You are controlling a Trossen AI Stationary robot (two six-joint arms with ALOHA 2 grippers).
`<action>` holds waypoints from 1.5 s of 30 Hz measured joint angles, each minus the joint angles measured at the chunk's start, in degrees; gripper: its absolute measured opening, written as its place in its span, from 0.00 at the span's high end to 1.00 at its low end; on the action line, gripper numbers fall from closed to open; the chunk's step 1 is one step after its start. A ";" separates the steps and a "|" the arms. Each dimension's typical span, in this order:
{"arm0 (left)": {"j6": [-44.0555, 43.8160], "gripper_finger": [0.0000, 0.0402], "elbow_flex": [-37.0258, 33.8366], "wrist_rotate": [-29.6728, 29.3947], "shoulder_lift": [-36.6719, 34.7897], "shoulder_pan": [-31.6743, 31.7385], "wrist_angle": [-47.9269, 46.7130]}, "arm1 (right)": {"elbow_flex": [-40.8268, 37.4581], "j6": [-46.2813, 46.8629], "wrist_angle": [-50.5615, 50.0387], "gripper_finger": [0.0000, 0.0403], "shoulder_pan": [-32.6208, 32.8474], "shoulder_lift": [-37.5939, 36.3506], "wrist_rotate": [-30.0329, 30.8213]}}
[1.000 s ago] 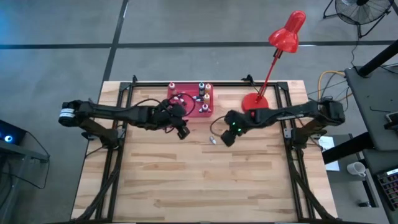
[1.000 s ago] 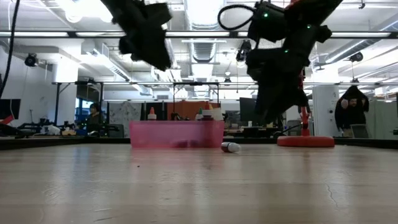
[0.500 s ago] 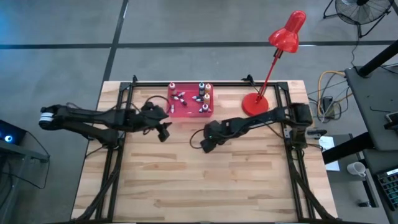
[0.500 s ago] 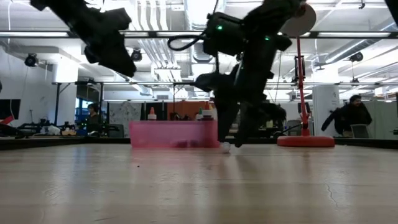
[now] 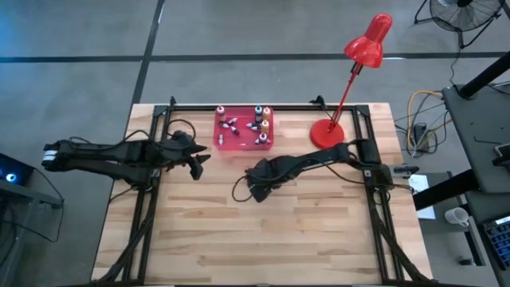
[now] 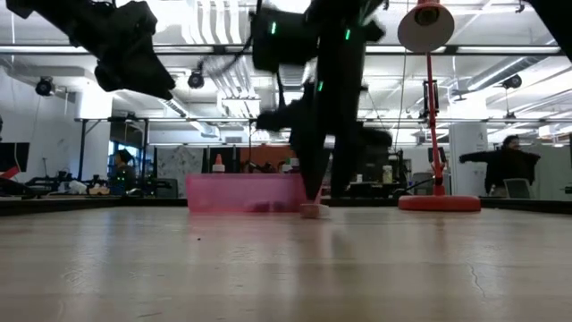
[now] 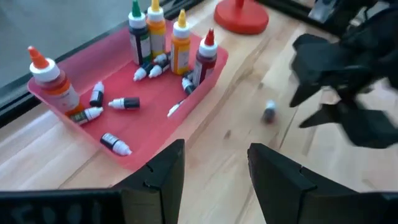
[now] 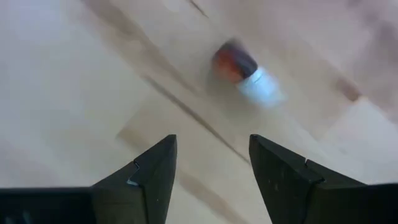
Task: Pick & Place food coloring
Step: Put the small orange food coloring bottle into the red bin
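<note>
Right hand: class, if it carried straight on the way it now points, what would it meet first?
Probably the small bottle lying on the wooden table, just ahead of the open right hand; depth is uncertain.

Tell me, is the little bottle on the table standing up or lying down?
Lying down. The little bottle rests on its side on the wooden table, pale cap pointing sideways, outside the pink tray.
</note>
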 joint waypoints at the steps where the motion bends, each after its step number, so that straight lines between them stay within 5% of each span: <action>1: -0.05 0.63 0.01 0.05 -0.30 0.00 0.22 | 0.89 -0.96 -1.80 0.52 0.15 -0.73 0.03; 10: -0.49 0.63 0.02 0.22 -0.40 0.00 -0.15 | 4.77 -0.31 -8.09 0.52 -2.48 -4.49 0.72; 18: 0.46 0.63 0.02 -0.10 0.15 0.02 -0.16 | 4.33 -6.72 0.83 0.52 -3.04 -2.05 0.45; 30: 0.44 0.63 0.02 -0.32 0.24 0.04 -0.74 | 3.75 -7.70 -0.04 0.52 -2.82 2.85 0.44; 37: 0.13 0.63 0.02 -0.39 0.24 0.04 -0.89 | 4.05 -19.43 -0.03 0.52 -2.86 2.84 0.28; 45: -2.07 0.63 0.02 -0.41 0.24 0.04 -0.90 | 4.46 -45.31 -0.21 0.52 -2.75 2.31 0.26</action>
